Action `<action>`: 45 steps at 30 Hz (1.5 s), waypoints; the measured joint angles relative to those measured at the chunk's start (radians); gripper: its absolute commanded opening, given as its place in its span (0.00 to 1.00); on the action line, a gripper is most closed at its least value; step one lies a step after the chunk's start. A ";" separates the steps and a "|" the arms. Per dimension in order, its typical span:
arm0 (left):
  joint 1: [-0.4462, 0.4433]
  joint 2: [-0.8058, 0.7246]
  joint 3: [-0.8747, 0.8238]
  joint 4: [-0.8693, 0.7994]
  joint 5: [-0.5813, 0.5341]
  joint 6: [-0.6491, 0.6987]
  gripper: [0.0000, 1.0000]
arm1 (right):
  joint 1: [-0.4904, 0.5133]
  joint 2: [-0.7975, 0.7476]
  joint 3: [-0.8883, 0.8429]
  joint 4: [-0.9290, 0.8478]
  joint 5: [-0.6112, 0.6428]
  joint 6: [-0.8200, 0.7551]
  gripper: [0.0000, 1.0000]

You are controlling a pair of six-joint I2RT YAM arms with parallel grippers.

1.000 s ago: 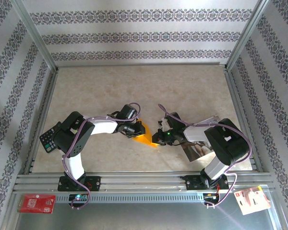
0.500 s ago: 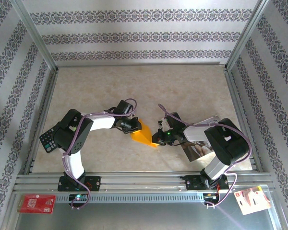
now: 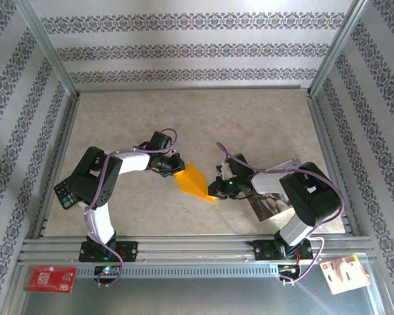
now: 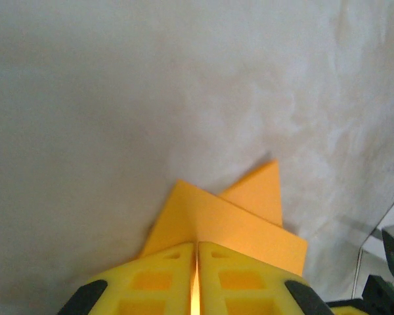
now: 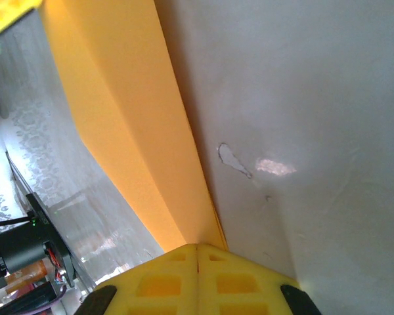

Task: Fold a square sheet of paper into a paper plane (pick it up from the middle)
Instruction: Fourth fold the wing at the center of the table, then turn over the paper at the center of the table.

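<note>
No legible text. White print on the red card (image 3: 50,278) and the red-and-white packet (image 3: 345,272), both well apart from the jaws, is too small to read.

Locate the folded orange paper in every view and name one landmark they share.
Top external: orange paper at centre, pinched between left tool and right tool.
Left wrist: orange paper at bottom centre, fanning out from the shut fingers.
Right wrist: orange paper as a long strip from top left down to the fingers.
Shared landmark: the pale marbled table.
</note>
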 measured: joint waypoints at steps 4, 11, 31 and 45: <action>0.032 0.010 0.010 -0.001 0.008 0.010 0.10 | 0.000 0.000 0.000 0.000 0.000 0.000 0.00; 0.080 0.014 0.024 -0.008 0.008 0.029 0.13 | 0.000 -0.009 0.001 -0.001 0.000 -0.004 0.03; 0.114 -0.219 -0.140 0.145 0.127 -0.100 0.35 | -0.013 -0.032 0.207 -0.125 0.163 -0.164 0.42; 0.114 -0.219 -0.143 0.160 0.139 -0.103 0.35 | 0.009 0.090 0.235 -0.099 0.127 -0.183 0.28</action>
